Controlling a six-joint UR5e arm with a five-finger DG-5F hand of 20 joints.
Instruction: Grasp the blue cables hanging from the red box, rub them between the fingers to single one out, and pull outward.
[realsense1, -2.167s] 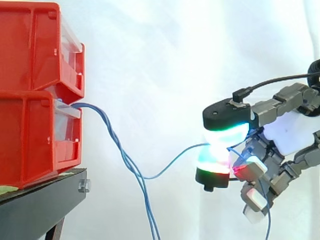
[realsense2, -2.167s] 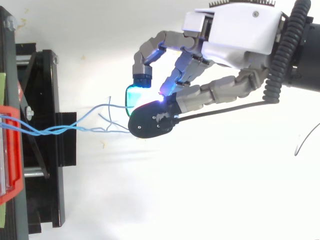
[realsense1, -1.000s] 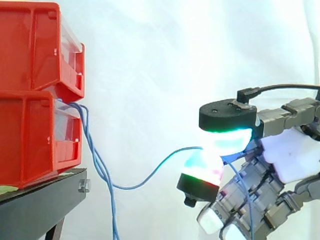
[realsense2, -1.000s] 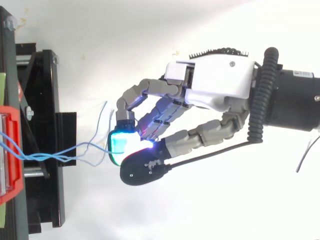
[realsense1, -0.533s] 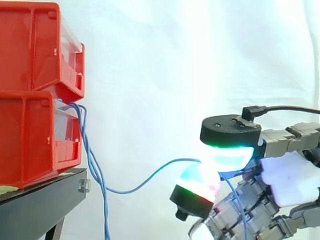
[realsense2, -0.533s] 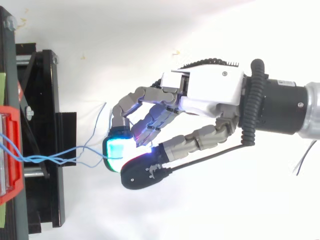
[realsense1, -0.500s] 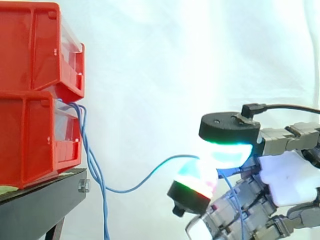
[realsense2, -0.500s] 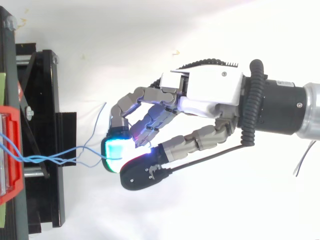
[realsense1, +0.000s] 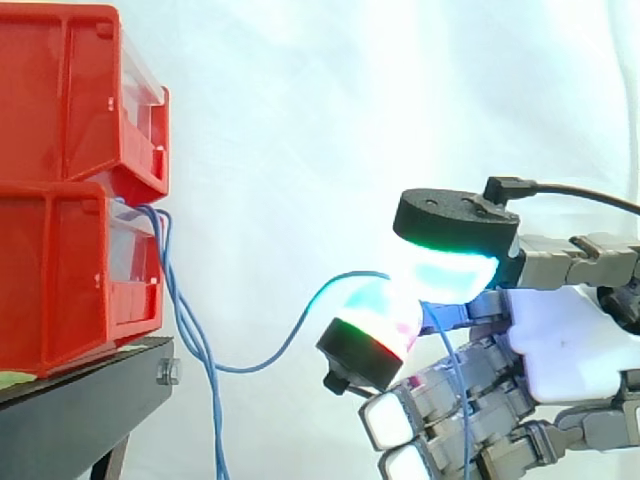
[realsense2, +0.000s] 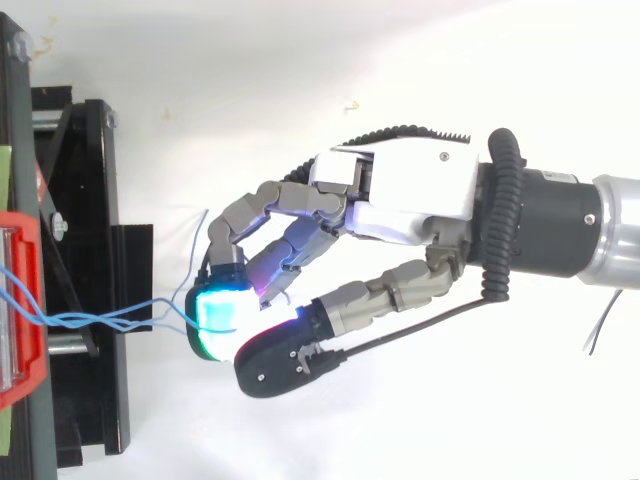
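The hand is closed in a pinch: the fingers, one broad glowing pad above and another tilted pad just beneath it, press together on a single blue cable, while the others curl idle below the palm. From that pinch the held strand runs away towards the side view's left, arching up slightly, then sagging in a slack loop before it joins the rest of the blue cables, which hang down the front of the stand. Beyond that, all the strands climb into the mouth of the lower red box, well apart from the hand. From above, the cables lie nearly straight between box and pads, so the strand's long axis lines up with the arm's own line. I judge the pull should go directly back along that line, away from the box; the slack must be taken up first before the strand draws clear of its neighbours.
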